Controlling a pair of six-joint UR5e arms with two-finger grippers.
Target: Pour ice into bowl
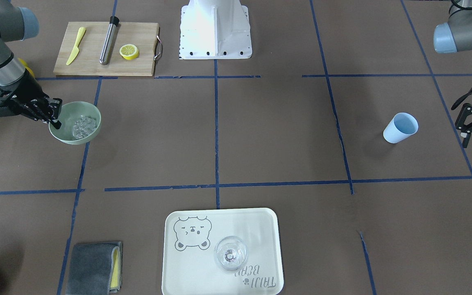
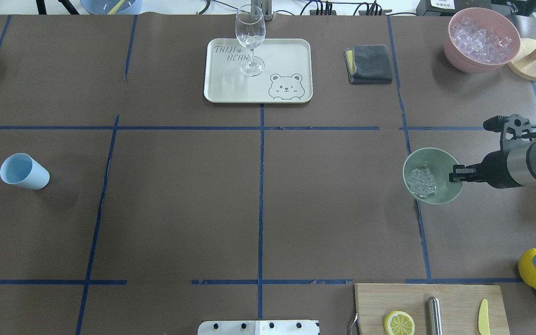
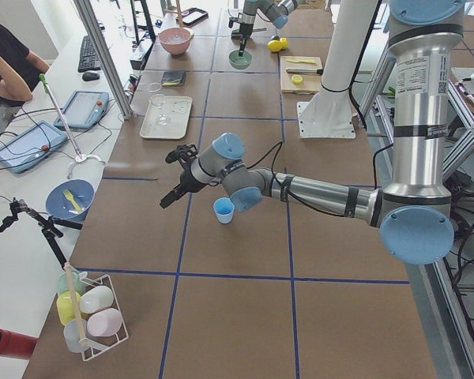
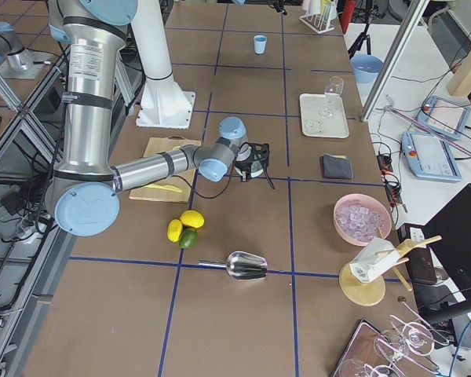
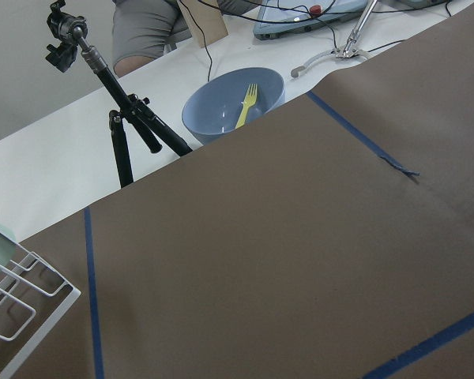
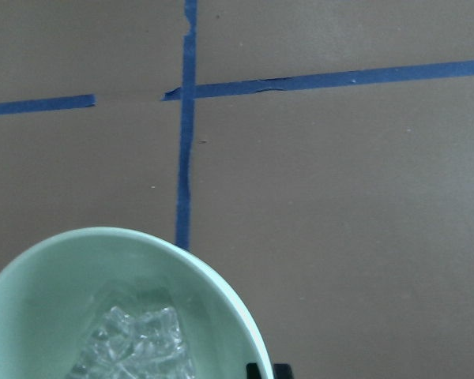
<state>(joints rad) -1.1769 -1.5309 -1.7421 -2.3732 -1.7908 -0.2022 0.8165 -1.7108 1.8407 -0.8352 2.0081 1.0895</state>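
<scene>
the right claw [image 2: 456,174] is clamped on the rim of the mint bowl [image 2: 440,160]; the ice [image 2: 422,181] lies heaped in its bottom, just past the fingertips. far across the desk [image 1: 260,135], the left claw [image 1: 466,128] hangs with fingers apart beside the light blue cup [image 1: 400,128].

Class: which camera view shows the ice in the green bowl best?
The right wrist view: the ice is closest, single cubes distinct, though the frame crops the heap. Overhead and front-facing views show the whole heap in the bowl, smaller. Side views are too distant; the left wrist shows none.
</scene>
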